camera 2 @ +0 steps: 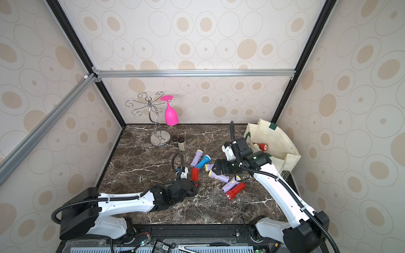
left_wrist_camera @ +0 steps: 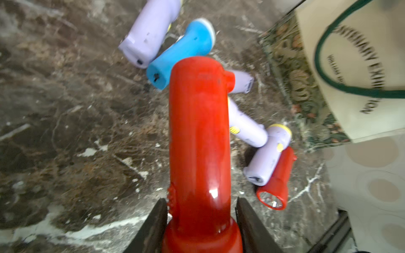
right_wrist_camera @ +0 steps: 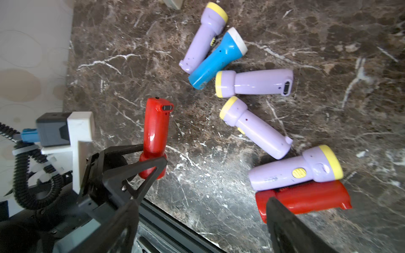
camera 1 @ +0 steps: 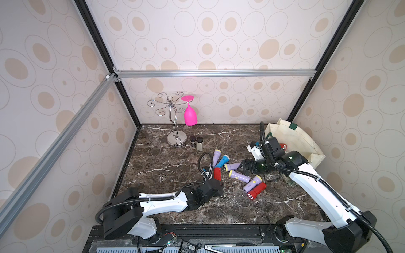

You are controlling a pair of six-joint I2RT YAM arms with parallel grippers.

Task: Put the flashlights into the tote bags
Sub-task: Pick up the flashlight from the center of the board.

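Red plastic is clamped between the fingers of the left gripper (right_wrist_camera: 153, 154). The red torch (left_wrist_camera: 198, 131) is held at the neck, just behind its head, and its body is pointed straight out from the jaws, away from the wrist. It is clear of the table (camera 1: 166, 175).

The bag (camera 1: 293, 133) is stood open in the far right corner, well apart from this gripper, and its lettered side is shown in the left wrist view. One bagged torch (camera 1: 283, 146) is already seen inside. From the red torch, the bag's mouth lies to the right and farther back, so the long axis is aimed to the left of the bag, not at it.

Between the two, six loose torches (right_wrist_camera: 254, 129) are scattered: four lilac, one blue, one red. The right gripper (camera 1: 243, 168), spread wide and empty, is hung over a lilac torch (camera 1: 233, 167) among them. The right arm is much nearer the bag and is placed across the direct path. A handover to the right gripper is judged to be called for next.
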